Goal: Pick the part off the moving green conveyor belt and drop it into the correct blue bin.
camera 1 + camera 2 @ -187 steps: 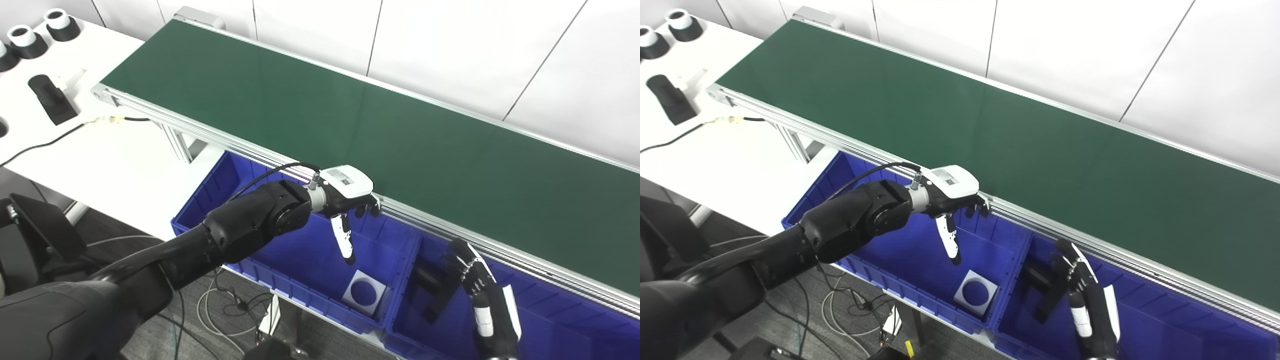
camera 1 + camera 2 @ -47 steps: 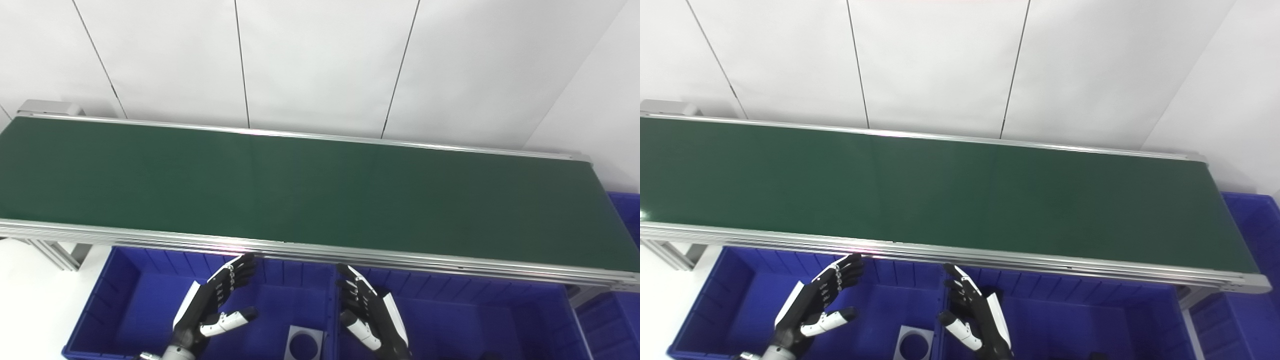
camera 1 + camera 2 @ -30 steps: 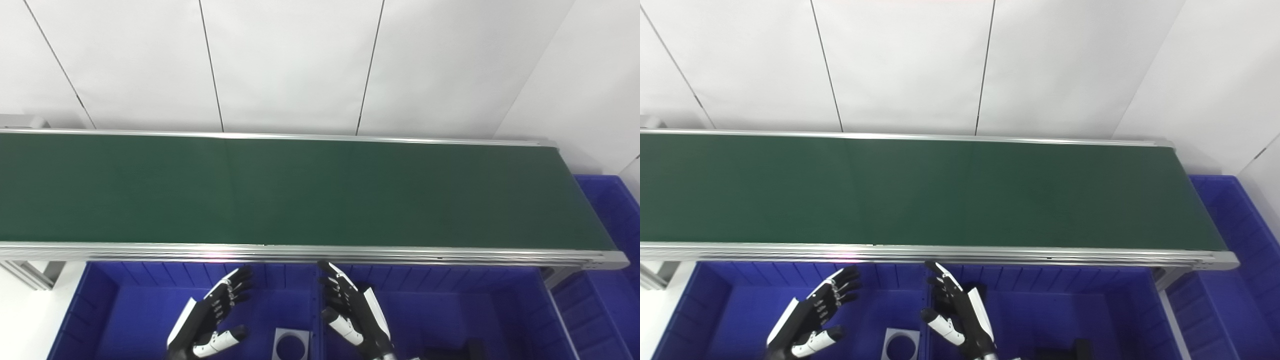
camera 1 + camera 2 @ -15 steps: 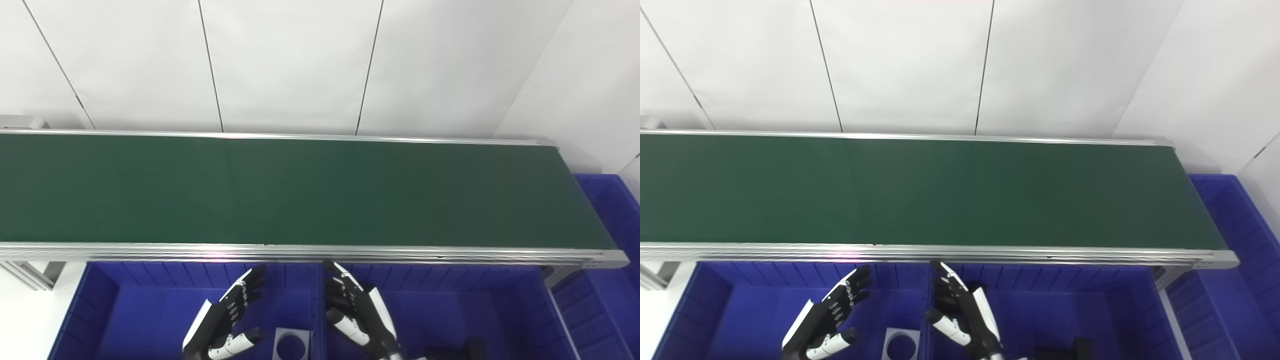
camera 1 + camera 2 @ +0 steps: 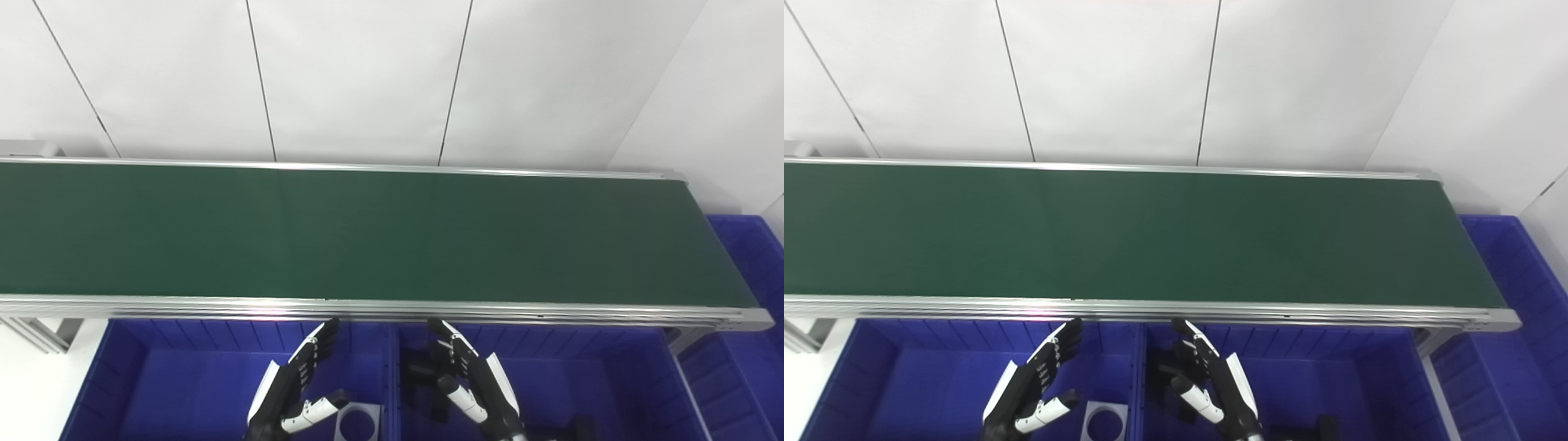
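Note:
The green conveyor belt (image 5: pixel 367 233) runs across the whole picture and carries no part. Below its near rail stand two blue bins. My left hand (image 5: pixel 294 392) hovers open over the left bin (image 5: pixel 153 380), fingers spread and pointing up at the rail. My right hand (image 5: pixel 474 389) is open over the right bin (image 5: pixel 582 380), fingers likewise apart. Neither hand holds anything. A grey square plate with a round hole (image 5: pixel 358 422) lies in the left bin by my left thumb. Black parts (image 5: pixel 429 392) lie in the right bin, partly behind my right hand.
A third blue bin (image 5: pixel 750 275) stands past the belt's right end. White wall panels rise behind the belt. The belt's aluminium leg (image 5: pixel 37 327) and a strip of white table (image 5: pixel 30 392) show at the lower left. Another black part (image 5: pixel 582 425) lies at the right bin's bottom edge.
Since 6.2 s ago the camera has swung right, facing the belt squarely. Over the last second both hands have drifted right over their bins, staying open. The belt stays bare.

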